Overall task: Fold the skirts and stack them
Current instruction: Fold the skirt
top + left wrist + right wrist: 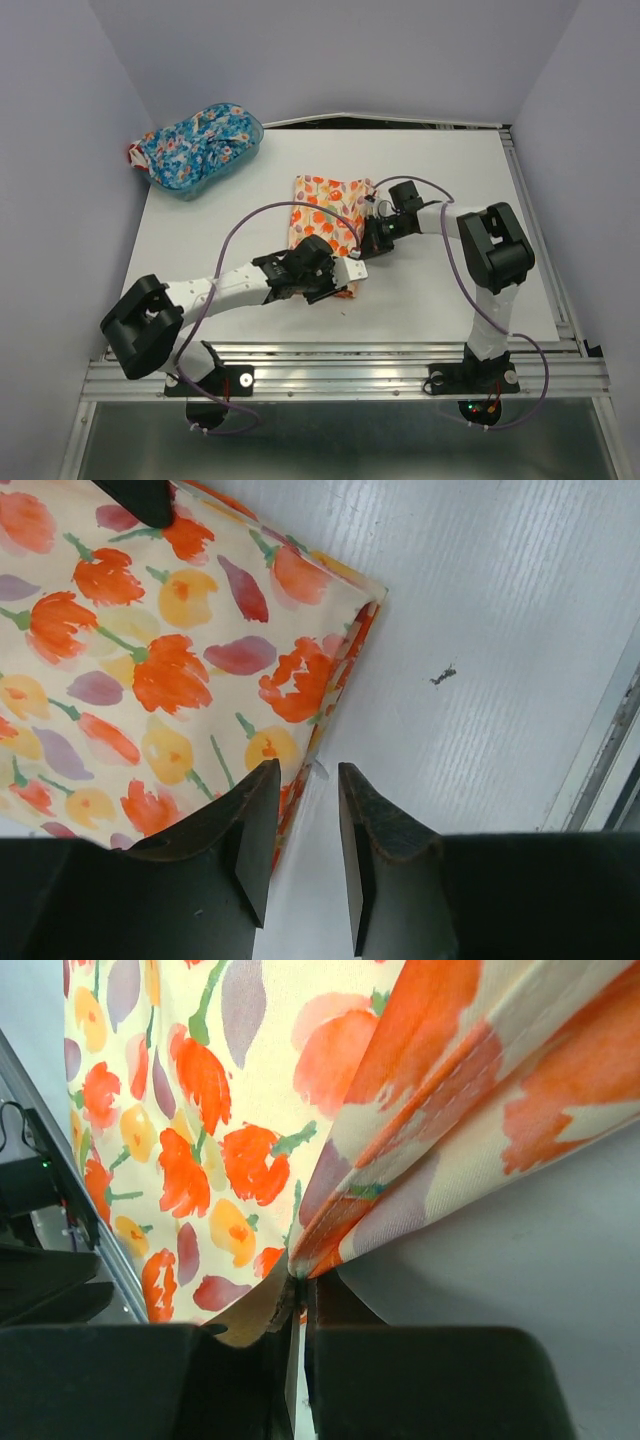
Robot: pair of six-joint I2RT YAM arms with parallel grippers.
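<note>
The right gripper [300,1298] pinches the cream skirt's [210,1110] edge, a little lifted. The left gripper [305,775], narrowly parted and empty, hovers over its corner. If that thin pinch slips, the fold may fall open. The blue skirt [195,145] lies well apart from both.

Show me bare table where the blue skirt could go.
Bare table lies left, between the basket and the left arm; also far right, beyond the right arm. The centre is crowded around the cream skirt.

Cream-yellow skirt [320,205] w/ orange-red flowers: folded, mid tabletop [450,180], right edge pinched up. Blue floral skirt [195,140]: bunched in basket [257,133], far left.
</note>
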